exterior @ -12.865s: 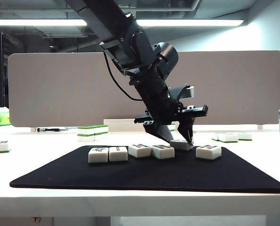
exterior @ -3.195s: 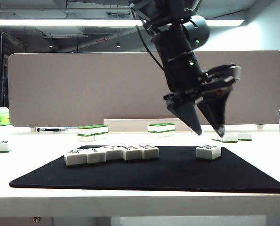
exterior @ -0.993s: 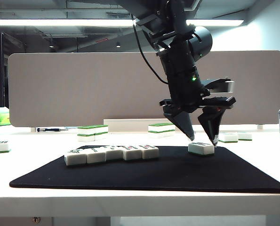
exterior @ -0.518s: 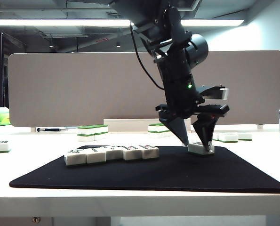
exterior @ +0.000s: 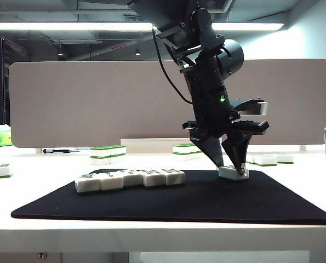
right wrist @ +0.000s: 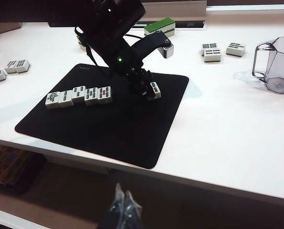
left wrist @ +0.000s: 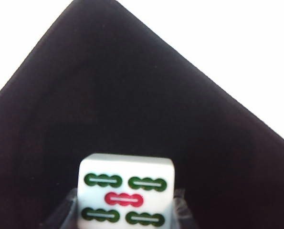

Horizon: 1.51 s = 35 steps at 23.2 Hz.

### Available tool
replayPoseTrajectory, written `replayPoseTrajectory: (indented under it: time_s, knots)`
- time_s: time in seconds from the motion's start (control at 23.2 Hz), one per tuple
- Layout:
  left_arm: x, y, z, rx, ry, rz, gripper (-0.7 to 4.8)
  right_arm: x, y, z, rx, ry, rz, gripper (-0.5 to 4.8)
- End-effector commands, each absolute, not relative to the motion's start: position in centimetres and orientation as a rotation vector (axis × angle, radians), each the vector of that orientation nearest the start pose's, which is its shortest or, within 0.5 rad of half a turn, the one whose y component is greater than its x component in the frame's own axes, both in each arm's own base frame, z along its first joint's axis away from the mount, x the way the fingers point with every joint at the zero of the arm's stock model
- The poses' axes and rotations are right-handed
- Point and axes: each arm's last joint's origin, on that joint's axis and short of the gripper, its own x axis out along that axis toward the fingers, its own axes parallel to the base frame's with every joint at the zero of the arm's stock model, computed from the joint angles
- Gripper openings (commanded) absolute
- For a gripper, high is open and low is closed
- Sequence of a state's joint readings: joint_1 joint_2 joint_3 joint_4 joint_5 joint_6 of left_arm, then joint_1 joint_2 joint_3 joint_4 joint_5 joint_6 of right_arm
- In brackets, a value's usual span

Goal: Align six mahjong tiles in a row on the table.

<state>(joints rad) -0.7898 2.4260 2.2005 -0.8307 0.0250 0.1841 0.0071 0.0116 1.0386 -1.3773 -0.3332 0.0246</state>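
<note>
Table [exterior: 294, 230]: wide white top, with a black mat [exterior: 168, 205] lying flat on it. On the mat I count a row of five tiles [exterior: 129, 179] packed side by side, faces up.

Left arm reaches in from above, towards the right side of the mat. Left gripper [exterior: 232, 167] points down over the sixth tile [exterior: 233, 173], which sits alone on the mat, well apart from the row's right end. In the left wrist view the sixth tile [left wrist: 126, 195] lies between the fingertips [left wrist: 68, 210], one at each short side. The jaws now press it.

Right gripper [right wrist: 122, 210] is held high in front of the table edge, jaws pressed together, holding nothing.

Handling, my judgement: the tile is a small rigid block, light, with glossy sides likely to slip. I would grip low on two opposite flat sides, squarely, so it does not pivot. The mat should give some friction if I slide it instead.
</note>
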Motion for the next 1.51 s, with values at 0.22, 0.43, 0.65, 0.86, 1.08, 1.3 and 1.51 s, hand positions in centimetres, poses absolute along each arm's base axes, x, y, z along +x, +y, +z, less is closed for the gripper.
replayPoseTrajectory:
  time_s: [0.22,0.43,0.65,0.86,1.08,1.3,1.51]
  knots:
    - [35.6,-36.0,21.0,0.61,0.993,-0.835,1.73,-8.2,0.9,31.5,0.073,0.324,0.334,-0.01]
    - [35.5,-34.7,22.2,0.657,1.03,-0.819,1.73,-8.2,0.9,31.5,0.073,0.324,0.334,-0.01]
    - [36.2,-32.9,21.9,0.664,1.113,-0.778,1.74,-8.2,0.9,31.5,0.074,0.324,0.334,-0.01]
    - [36.9,-31.0,21.7,0.654,1.2,-0.748,1.74,-8.2,0.9,31.5,0.073,0.324,0.334,-0.01]
    - [36.9,-30.9,21.4,0.657,1.227,-0.749,1.74,-8.2,0.9,31.5,0.073,0.324,0.334,-0.01]
    - [36.8,-31.0,21.2,0.626,1.243,-0.791,1.8,-8.2,0.9,31.5,0.073,0.324,0.334,-0.01]
    - [36.9,-30.8,21.1,0.627,1.252,-0.788,1.84,-8.2,0.9,31.5,0.074,0.324,0.334,-0.01]
